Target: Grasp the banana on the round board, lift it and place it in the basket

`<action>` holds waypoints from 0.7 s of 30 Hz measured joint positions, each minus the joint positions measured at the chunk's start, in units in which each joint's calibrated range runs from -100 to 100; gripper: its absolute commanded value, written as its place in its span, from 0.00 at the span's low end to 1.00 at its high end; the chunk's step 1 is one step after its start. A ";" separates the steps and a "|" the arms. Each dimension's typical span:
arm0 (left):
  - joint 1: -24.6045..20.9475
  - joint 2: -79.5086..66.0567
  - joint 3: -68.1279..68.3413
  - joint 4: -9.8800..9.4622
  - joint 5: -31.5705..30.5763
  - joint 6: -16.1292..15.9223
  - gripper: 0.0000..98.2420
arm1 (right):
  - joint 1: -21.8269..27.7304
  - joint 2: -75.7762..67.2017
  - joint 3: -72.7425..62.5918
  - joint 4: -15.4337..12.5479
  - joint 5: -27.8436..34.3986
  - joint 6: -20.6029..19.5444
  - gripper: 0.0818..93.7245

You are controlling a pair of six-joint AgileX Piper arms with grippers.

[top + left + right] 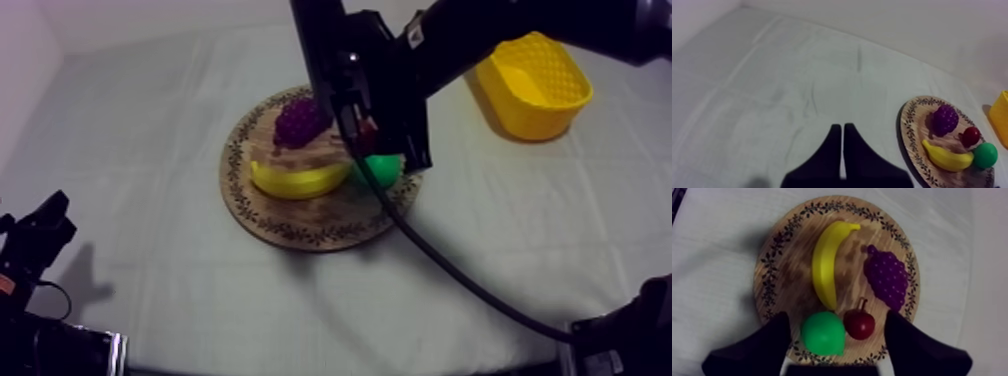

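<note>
Now R fingers spread wide over board, banana untouched.

surface: table under a grey-white cloth | frame centre, on the cloth: round wooden board with a patterned rim | upper right, well apart from it: yellow plastic basket, upright

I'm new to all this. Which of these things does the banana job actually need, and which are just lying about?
In the job: yellow curved toy banana; round wooden board with patterned rim; yellow plastic basket; right tool, open above the board.
Lying about: purple toy bunch of grapes, green toy pear, small red fruit, all on the board; left tool, shut, at rest.
</note>
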 measured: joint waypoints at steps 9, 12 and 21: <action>0.00 0.00 0.00 0.00 0.00 0.00 0.00 | -0.96 3.01 -1.05 0.30 0.49 -0.54 0.55; 0.00 0.00 0.00 0.00 0.00 0.00 0.00 | -1.63 5.05 -2.26 0.98 0.96 -1.22 0.55; 0.00 0.00 0.00 0.00 0.00 0.00 0.00 | -3.27 13.59 -7.50 1.94 1.39 -3.83 0.55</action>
